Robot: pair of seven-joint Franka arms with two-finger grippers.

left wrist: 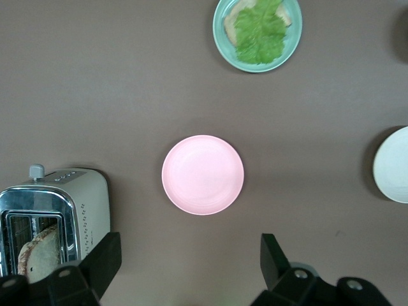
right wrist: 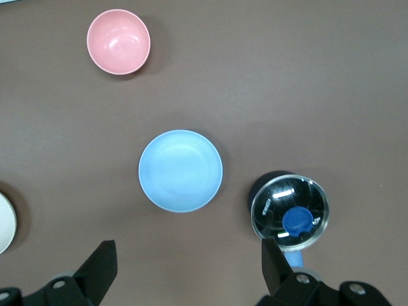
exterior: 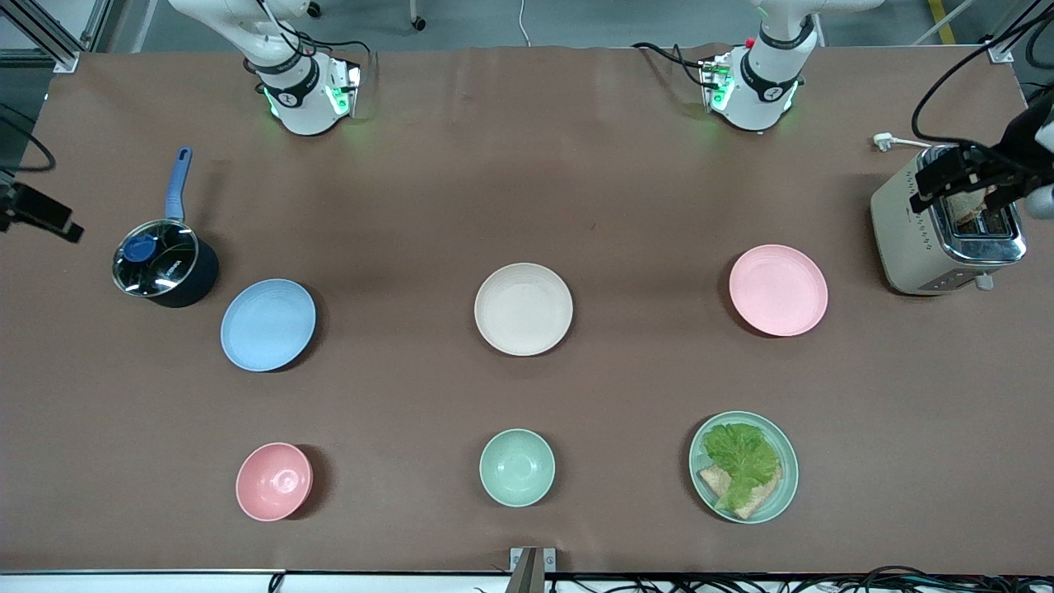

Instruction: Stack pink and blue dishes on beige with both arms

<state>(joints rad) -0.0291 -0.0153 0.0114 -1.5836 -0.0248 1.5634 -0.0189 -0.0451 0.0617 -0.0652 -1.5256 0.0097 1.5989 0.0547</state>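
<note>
The beige plate (exterior: 523, 309) lies in the middle of the table, and its edge shows in both wrist views (left wrist: 392, 164) (right wrist: 5, 223). Toward the left arm's end lies the pink plate (exterior: 777, 290) (left wrist: 203, 174). Toward the right arm's end lies the blue plate (exterior: 268, 324) (right wrist: 180, 170). All three are flat on the table and apart. My left gripper (left wrist: 189, 268) hangs open high above the table beside the pink plate, holding nothing. My right gripper (right wrist: 188, 271) hangs open high beside the blue plate, also holding nothing. Both hands show in the front view.
A lidded dark saucepan (exterior: 165, 262) stands by the blue plate, and a toaster (exterior: 947, 222) with bread stands by the pink plate. Nearer the front camera stand a pink bowl (exterior: 273, 481), a mint-green bowl (exterior: 516, 467) and a mint-green plate with lettuce and bread (exterior: 743, 466).
</note>
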